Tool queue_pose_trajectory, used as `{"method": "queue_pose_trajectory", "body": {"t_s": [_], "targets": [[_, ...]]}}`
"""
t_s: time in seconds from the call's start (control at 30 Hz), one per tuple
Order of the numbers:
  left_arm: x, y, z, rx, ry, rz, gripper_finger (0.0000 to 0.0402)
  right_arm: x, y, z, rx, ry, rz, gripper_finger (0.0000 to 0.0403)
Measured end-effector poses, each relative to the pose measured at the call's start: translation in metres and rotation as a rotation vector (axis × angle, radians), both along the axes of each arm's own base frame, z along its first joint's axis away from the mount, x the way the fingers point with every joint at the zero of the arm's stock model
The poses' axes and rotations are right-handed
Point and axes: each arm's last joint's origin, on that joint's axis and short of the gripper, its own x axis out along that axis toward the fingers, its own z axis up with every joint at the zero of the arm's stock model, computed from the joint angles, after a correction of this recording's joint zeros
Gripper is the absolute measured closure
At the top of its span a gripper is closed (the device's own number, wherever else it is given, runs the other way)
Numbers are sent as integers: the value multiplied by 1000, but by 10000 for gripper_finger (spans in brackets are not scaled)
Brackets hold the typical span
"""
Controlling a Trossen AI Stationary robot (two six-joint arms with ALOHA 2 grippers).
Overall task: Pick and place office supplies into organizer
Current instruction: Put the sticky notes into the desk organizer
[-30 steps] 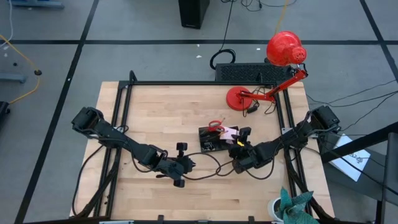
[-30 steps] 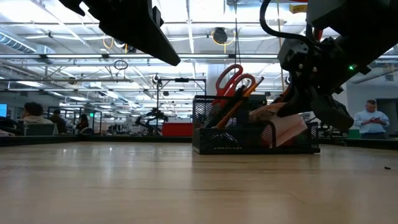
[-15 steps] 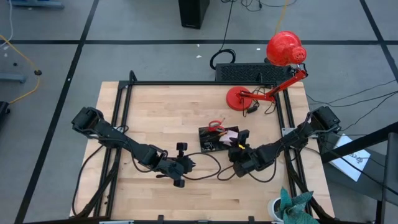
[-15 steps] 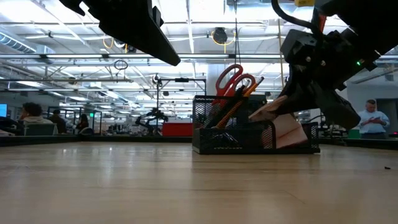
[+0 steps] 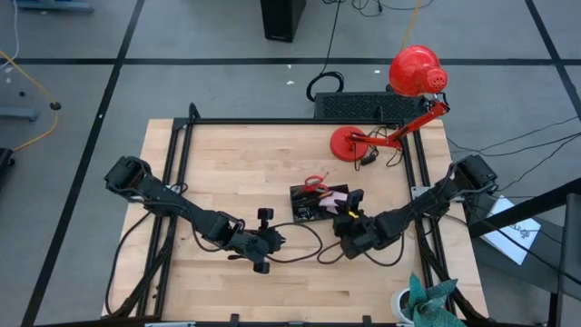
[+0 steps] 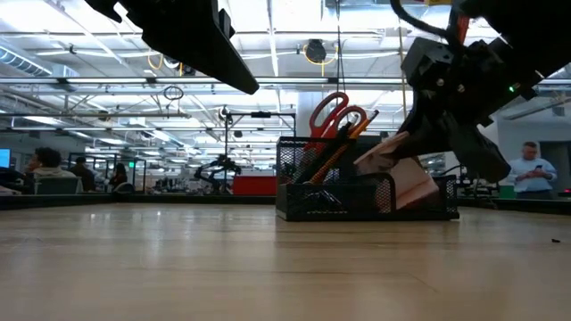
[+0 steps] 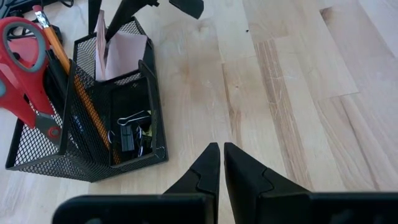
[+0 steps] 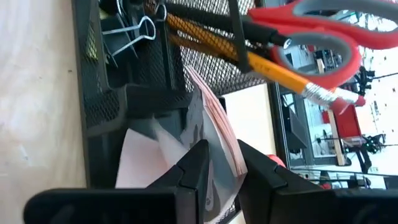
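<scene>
Pinching the pad (image 8: pixel 214 140) by its edge, the right gripper (image 8: pixel 219 163) holds it half inside the organizer (image 8: pixel 134 102) (light, floppy sheets; bound edge looks firmer). Left gripper (image 7: pixel 222 163) waits closed.

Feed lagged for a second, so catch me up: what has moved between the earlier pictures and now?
The right gripper, shut on the pink sticky-note pad, shifted slightly at the black mesh organizer, tilting the pad, which stays partly inside its end compartment. The left gripper stayed shut above the table. The red scissors and orange pencils did not move.
</scene>
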Motion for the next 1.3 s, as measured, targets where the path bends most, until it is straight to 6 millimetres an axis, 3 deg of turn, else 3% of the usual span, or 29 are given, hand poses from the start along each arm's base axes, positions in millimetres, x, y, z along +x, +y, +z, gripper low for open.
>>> {"method": "queue_pose_trajectory", "body": {"t_s": [0.43, 0.83, 1.3], "targets": [[0, 0, 0, 0, 1, 0, 371, -2, 1, 16, 39, -50, 27, 348], [-1, -1, 0, 0, 1, -4, 371, -21, -8, -17, 74, 24, 92, 371], [-1, -1, 0, -6, 0, 2, 371, -21, -13, -23, 191, 122, 149, 371]]}}
